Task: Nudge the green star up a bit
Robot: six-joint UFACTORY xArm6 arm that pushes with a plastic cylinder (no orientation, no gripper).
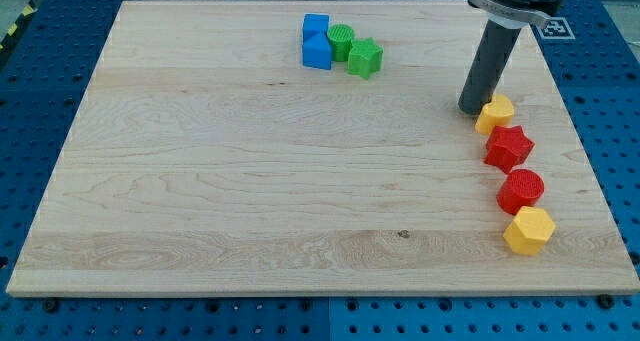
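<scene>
The green star (365,57) lies near the view's top centre of the wooden board (200,181). It touches a green cylinder (341,42) on its upper left. My tip (472,108) is far to the star's right and a little lower, right beside a yellow block (495,113) at the view's right.
Two blue blocks (317,42) sit left of the green cylinder. Below the yellow block, a red star (509,147), a red cylinder (521,191) and a yellow hexagon (528,230) run down the right side. The board's right edge is close to them.
</scene>
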